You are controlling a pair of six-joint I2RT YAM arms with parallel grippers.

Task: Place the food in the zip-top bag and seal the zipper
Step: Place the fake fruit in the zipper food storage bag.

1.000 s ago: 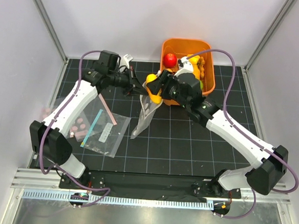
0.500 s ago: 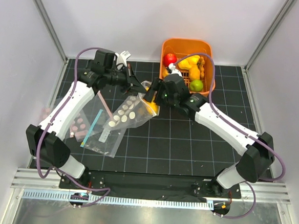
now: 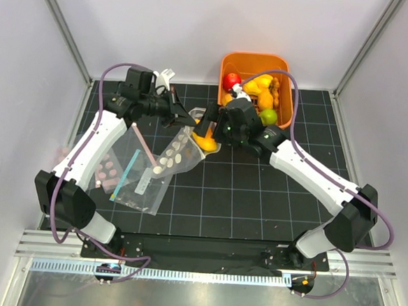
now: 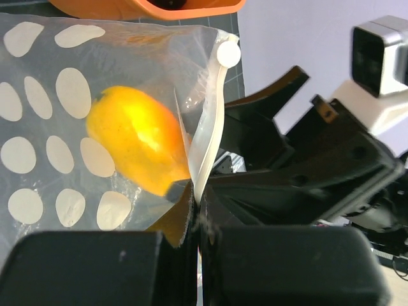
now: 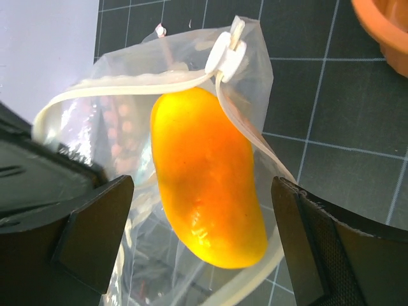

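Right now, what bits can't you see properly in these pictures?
Top view: the right arm covers part of the food in the orange basket.
Top view: the left arm covers part of the pink-dotted bag.
Left wrist view: the top edge cuts off the basket; the left gripper blocks the zip-top bag's near part.
Right wrist view: the bottom edge cuts off the bag below the mango.

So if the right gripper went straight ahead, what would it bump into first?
Probably the orange-yellow toy mango, lying just ahead of the open right gripper in the mouth of the clear white-dotted plastic bag.
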